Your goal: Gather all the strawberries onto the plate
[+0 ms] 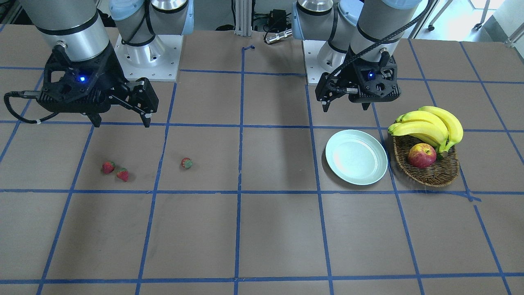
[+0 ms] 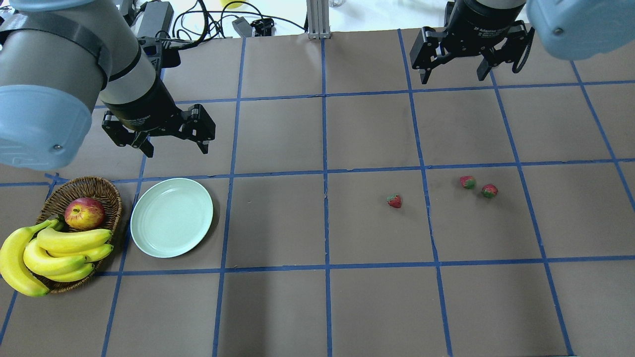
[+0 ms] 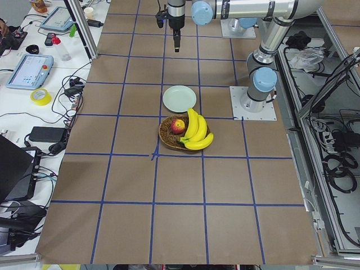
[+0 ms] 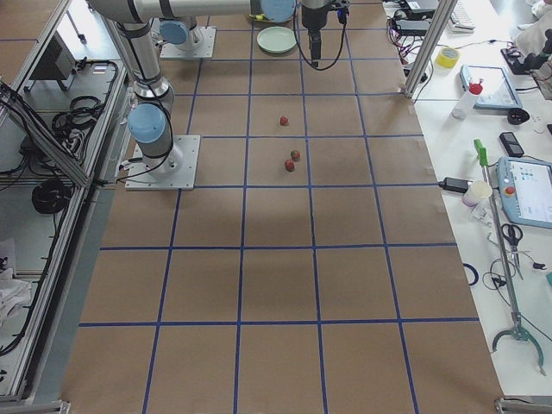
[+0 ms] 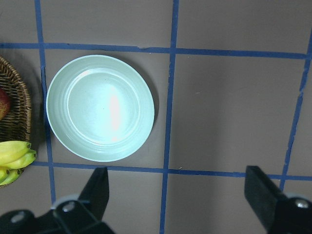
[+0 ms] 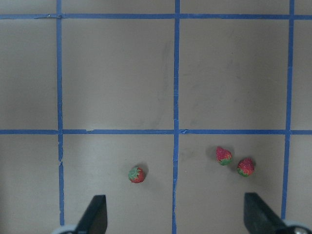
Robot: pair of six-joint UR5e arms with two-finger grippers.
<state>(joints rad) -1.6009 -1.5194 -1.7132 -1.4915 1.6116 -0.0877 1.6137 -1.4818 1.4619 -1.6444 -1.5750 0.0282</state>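
Observation:
Three small red strawberries lie on the brown table: one [image 2: 394,201] alone, and two [image 2: 467,182] [image 2: 489,191] close together further right. They show in the right wrist view too [image 6: 137,174] [image 6: 224,155] [image 6: 245,166]. The pale mint plate [image 2: 171,217] is empty and lies beside the basket; it also shows in the left wrist view [image 5: 100,107]. My left gripper [image 2: 176,151] is open and empty, hovering just behind the plate. My right gripper [image 2: 453,78] is open and empty, high above the table well behind the strawberries.
A wicker basket [image 2: 106,191] left of the plate holds a red-yellow apple [image 2: 84,213] and a bunch of bananas [image 2: 54,250]. Blue tape lines grid the table. Cables and boxes lie past the far edge.

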